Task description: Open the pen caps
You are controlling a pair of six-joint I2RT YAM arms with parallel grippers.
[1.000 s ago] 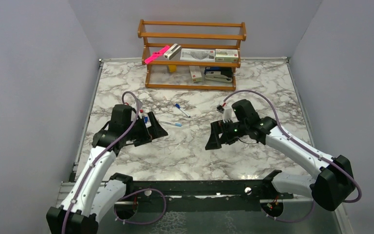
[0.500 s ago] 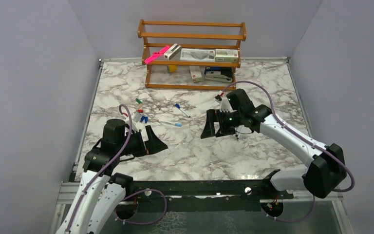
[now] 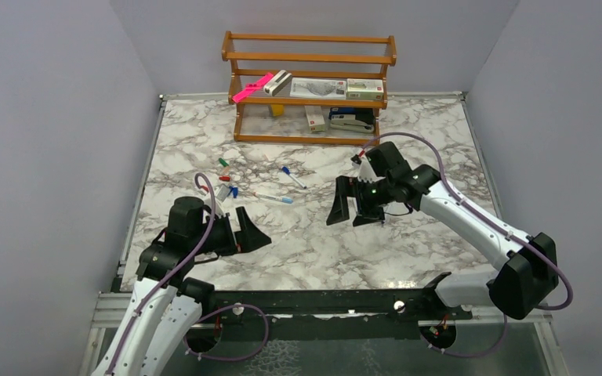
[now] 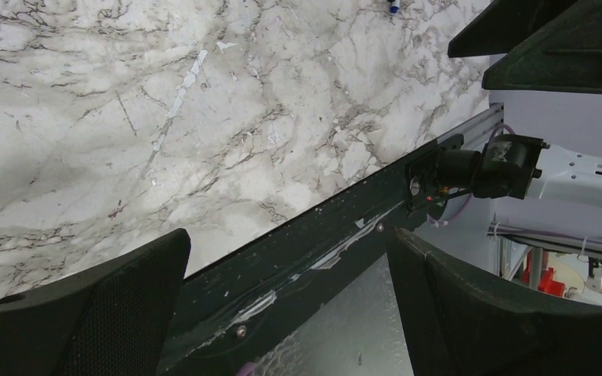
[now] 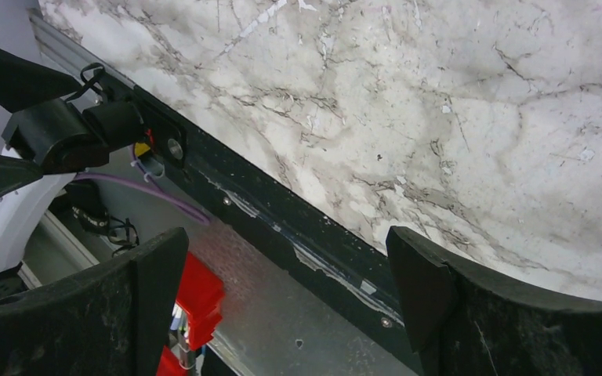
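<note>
Thin white pens and loose pen caps lie on the marble table in the top view: green, red and blue caps [image 3: 233,190], a long pen with a light-blue tip [image 3: 276,198] and one with a dark-blue cap [image 3: 291,176]. My left gripper [image 3: 249,229] is open and empty, near and left of the pens. My right gripper [image 3: 350,205] is open and empty, right of the pens. Neither wrist view shows a pen clearly; a blue tip [image 4: 393,8] peeks in at the top of the left wrist view.
A wooden shelf rack [image 3: 310,86] at the back holds a pink bar [image 3: 252,88], boxes and a black stapler [image 3: 351,122]. The black front rail [image 3: 321,301] runs along the near table edge, seen in both wrist views.
My left arm has drawn back towards the near edge, uncovering the pen caps at the left. My right arm swung up and back, then settled slightly nearer.
</note>
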